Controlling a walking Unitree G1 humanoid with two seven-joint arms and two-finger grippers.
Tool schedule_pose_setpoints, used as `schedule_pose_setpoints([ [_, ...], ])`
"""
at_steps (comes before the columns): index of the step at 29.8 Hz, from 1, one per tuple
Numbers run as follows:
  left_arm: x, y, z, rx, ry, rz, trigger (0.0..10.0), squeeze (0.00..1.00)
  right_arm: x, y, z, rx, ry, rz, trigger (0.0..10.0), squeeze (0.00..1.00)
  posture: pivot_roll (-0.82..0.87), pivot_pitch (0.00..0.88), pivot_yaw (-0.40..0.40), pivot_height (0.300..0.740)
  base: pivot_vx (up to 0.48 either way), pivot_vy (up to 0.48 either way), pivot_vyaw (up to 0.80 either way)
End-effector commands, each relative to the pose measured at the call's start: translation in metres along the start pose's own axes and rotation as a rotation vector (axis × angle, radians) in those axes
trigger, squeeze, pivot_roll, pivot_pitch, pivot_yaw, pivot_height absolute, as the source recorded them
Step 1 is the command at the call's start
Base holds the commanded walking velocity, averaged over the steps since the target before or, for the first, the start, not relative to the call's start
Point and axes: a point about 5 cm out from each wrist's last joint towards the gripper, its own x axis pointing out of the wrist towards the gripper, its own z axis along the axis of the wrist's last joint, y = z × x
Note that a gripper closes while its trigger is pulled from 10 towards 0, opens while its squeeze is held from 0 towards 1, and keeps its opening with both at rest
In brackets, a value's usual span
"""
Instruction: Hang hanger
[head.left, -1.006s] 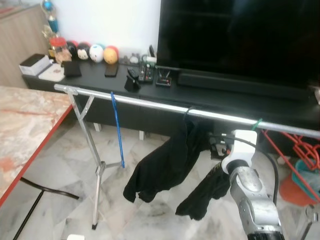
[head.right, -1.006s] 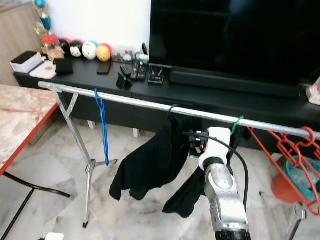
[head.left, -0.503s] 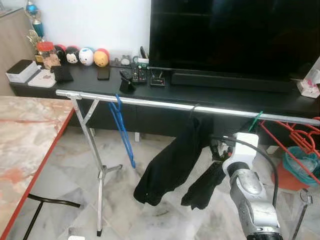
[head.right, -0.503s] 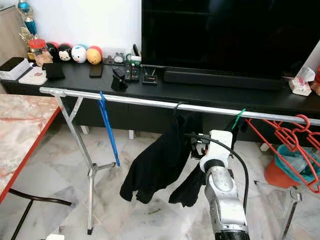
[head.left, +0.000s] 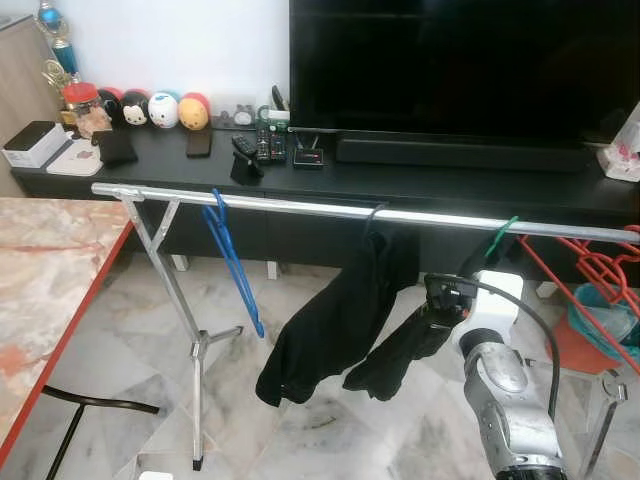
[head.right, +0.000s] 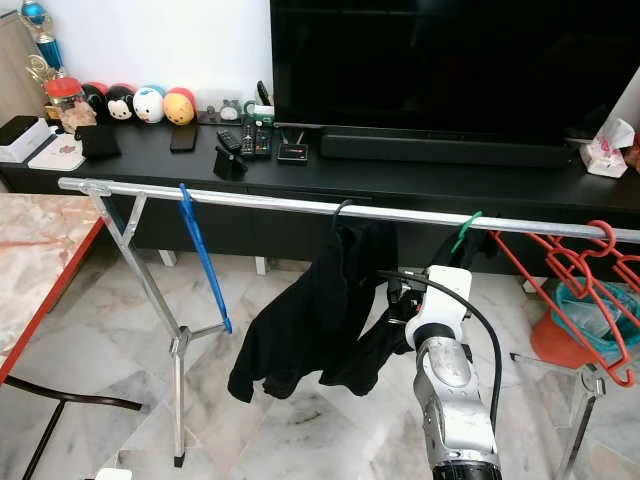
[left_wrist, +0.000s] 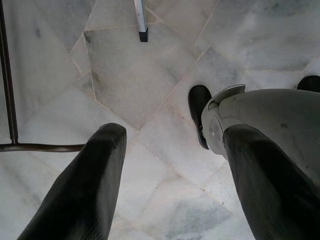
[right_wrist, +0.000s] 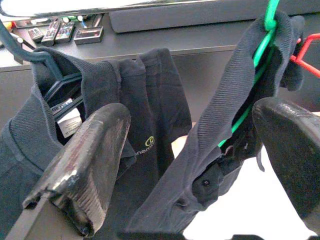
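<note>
Status: green hanger hooked over the rail, carrying a dark shirt. Hook is seated on the bar as far as the head views show, so the hang looks essentially done. Remaining, by my reading: back the right hand clear and confirm the hanger sits without sliding.

Right hand: fingers spread wide, one either side of the shirt below the green hanger; gripping nothing. Whether a finger brushes the cloth I cannot tell.

Left hand: fingers apart, empty, pointing down at the marble floor; arm moving.

Neighbours on the rail: a second black shirt on a dark hanger just to the left of the green one, cloth near or touching; blue hanger further left; red hangers close on the right.

Room: the slot between black shirt and red hangers is narrow. Straight back toward the robot is open. TV bench sits behind the rail. Rack leg and the marble-topped bench stand well left.
</note>
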Motion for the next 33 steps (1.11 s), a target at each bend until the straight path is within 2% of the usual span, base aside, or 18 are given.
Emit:
schedule_pose_setpoints([
  [1,-0.001,-0.001,-0.0053,0.016,0.021,-0.011,10.0,0.0,0.0002,-0.0039,-0.0021,0.004,0.005,-0.014,10.0,0.0,0.0,0.0,-0.015,0.74,0.0,0.0,0.0],
  [18,-0.0008,-0.0011,-0.005,0.011,0.023,-0.011,10.0,0.0,0.0004,-0.0023,-0.0029,0.002,0.007,-0.009,10.0,0.0,0.01,0.0,-0.019,0.74,0.0,0.0,0.0],
  [27,-0.0006,-0.0014,-0.0046,0.013,0.022,-0.011,10.0,0.0,0.0006,-0.003,-0.0029,0.014,0.006,-0.017,10.0,0.0,0.01,0.0,-0.018,0.74,0.258,0.0,0.0],
  [33,-0.0006,-0.0015,-0.0047,0.015,0.023,-0.012,10.0,0.0,0.0006,-0.0029,-0.0019,0.013,-0.004,-0.011,10.0,0.0,0.01,0.0,-0.02,0.74,0.265,0.0,-0.33],
])
